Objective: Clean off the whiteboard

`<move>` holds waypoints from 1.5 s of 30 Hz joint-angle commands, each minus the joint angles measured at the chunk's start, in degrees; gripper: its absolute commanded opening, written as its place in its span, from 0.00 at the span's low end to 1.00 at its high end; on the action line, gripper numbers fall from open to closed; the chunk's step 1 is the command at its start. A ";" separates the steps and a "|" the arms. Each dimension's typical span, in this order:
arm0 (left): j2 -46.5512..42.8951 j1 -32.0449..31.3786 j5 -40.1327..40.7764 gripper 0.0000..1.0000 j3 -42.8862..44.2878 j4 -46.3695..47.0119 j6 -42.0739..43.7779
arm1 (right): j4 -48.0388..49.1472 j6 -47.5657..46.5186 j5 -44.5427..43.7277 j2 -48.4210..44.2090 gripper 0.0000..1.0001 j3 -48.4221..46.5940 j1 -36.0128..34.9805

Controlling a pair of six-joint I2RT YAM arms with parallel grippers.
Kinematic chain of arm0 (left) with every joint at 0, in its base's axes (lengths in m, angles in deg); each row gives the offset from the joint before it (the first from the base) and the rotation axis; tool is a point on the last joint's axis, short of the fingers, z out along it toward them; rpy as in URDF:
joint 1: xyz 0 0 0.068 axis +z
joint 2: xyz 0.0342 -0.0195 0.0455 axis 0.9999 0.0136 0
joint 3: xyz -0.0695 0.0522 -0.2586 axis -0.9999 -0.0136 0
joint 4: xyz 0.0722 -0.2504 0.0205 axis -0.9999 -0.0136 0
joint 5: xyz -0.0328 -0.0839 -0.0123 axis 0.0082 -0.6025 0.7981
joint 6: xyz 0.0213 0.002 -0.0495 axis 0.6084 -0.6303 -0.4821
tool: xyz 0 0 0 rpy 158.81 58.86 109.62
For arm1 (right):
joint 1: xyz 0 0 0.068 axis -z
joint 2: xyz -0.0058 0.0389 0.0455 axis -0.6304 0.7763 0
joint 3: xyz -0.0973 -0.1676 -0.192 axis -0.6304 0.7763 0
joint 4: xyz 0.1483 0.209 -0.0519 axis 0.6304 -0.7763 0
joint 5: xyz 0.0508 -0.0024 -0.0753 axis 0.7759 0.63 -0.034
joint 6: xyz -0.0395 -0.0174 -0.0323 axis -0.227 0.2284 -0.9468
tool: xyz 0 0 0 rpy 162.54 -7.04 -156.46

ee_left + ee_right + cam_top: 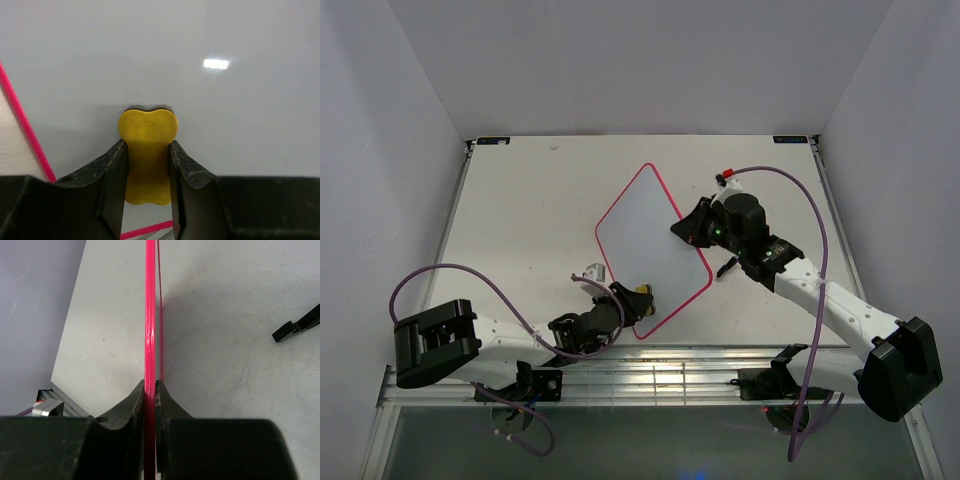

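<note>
The whiteboard (650, 245) is held up aslant as a tilted diamond over the middle of the table, glossy white with a thin pink frame; no writing shows on it. A yellow peanut-shaped eraser (148, 150) is pressed flat on the whiteboard (210, 45) near its bottom corner, and my left gripper (148, 172) is shut on its waist. In the top view the eraser (644, 292) peeks out by my left gripper (632, 300). My right gripper (151, 390) is shut on the whiteboard's pink frame (150, 315), seen edge-on, at the board's upper right side by my right gripper (682, 230).
A small black foot (296, 328) lies loose on the table right of the board, also seen as a black foot (727, 267) under the right arm. A metal rail (650, 375) runs along the near edge. Purple cables (470, 275) loop from both arms.
</note>
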State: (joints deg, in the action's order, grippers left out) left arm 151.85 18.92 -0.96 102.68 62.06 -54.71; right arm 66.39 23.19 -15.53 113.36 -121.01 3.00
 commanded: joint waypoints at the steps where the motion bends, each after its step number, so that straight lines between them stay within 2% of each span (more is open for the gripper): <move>1: 1.26 -3.78 -6.72 0.00 3.45 -2.73 0.84 | 5.46 0.77 1.06 0.89 0.08 -2.53 -1.54; 9: -0.41 -5.99 -4.88 0.00 4.60 -3.78 2.25 | 5.55 0.77 1.59 1.07 0.08 -2.71 -1.10; 15: 0.73 -5.72 -0.49 0.00 -0.75 -4.49 -2.31 | 5.72 0.95 2.29 0.72 0.08 -2.88 -0.93; 22: 4.33 -3.88 1.10 0.00 -4.37 -4.22 -6.54 | 6.43 1.91 3.78 0.28 0.08 -3.06 -0.93; 26: 3.55 -0.90 -0.48 0.00 -5.60 -3.08 -5.84 | 6.52 1.91 4.93 0.10 0.08 -2.80 -0.93; 29: 1.09 3.67 -3.55 0.00 -6.04 -2.99 -3.47 | 6.78 1.47 6.42 -0.34 0.08 -1.40 -0.93; 33: -1.64 14.19 -10.74 0.00 -4.20 -2.64 2.06 | 7.74 0.42 9.32 -0.78 0.08 0.37 -0.93; 37: 2.91 23.09 -22.42 0.00 -0.42 0.78 6.55 | 9.50 0.24 11.60 -1.48 0.08 2.04 -0.84; 45: 13.98 40.83 -34.13 0.00 6.79 5.18 9.63 | 10.12 -0.46 14.86 -2.54 0.08 2.48 -0.93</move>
State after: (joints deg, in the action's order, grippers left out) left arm 162.67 54.48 -25.92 106.28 65.78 -48.07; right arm 70.48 22.36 -10.91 112.75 -118.50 3.90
